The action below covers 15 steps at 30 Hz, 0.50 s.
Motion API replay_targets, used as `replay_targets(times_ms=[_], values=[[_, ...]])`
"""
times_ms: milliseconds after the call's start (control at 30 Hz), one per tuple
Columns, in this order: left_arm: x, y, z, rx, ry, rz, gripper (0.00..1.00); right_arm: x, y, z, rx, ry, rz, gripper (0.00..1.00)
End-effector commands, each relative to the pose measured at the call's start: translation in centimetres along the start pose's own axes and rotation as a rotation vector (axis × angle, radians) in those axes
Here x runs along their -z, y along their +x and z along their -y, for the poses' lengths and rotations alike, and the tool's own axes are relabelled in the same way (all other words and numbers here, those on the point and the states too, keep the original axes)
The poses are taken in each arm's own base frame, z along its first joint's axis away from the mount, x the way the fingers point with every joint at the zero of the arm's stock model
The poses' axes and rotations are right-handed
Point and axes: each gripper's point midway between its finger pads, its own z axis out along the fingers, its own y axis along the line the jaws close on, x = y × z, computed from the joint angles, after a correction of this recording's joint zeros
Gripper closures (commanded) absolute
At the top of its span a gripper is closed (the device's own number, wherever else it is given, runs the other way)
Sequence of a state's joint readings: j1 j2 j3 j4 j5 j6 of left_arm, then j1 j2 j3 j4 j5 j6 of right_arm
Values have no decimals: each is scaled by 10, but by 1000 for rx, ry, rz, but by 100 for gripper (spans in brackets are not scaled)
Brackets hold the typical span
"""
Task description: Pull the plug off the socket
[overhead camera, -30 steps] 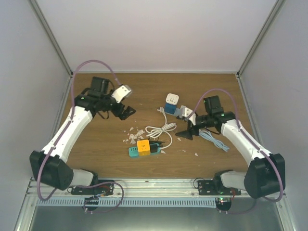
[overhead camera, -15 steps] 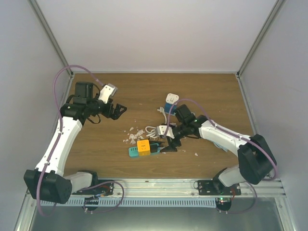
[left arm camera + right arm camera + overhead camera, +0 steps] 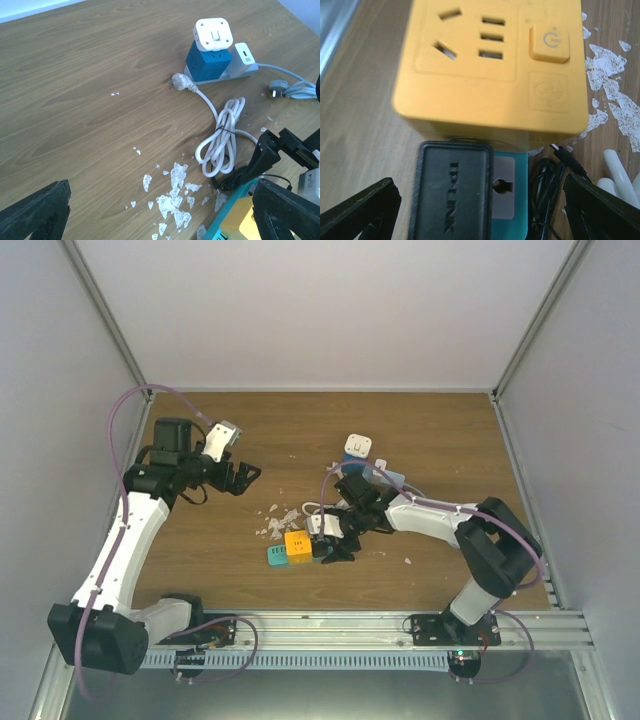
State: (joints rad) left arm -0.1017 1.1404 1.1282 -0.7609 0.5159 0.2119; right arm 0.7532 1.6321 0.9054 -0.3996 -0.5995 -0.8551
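Black plug [image 3: 452, 195] seems seated in the teal strip [image 3: 520, 220], against the yellow cube [image 3: 490, 70]. Right gripper [image 3: 480, 207] hangs open over it; left gripper [image 3: 243, 475] open, well apart. Unheld, the strip could lift with the plug.

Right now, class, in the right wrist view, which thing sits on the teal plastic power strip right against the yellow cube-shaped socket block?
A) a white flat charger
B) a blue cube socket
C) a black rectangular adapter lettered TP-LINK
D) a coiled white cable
C: the black rectangular adapter, lettered TP-LINK, sits on the teal plastic power strip, butted against the yellow cube-shaped socket block.
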Motion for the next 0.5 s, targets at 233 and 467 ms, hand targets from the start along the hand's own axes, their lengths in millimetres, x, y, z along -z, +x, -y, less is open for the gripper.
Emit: replay_targets(times_ms=[233, 467], values=[[3, -5, -6, -43, -34, 39, 1, -28, 18, 21, -6, 66, -75, 16], [-2, -1, -5, -71, -15, 27, 1, -33, 20, 28, -37, 100, -72, 33]])
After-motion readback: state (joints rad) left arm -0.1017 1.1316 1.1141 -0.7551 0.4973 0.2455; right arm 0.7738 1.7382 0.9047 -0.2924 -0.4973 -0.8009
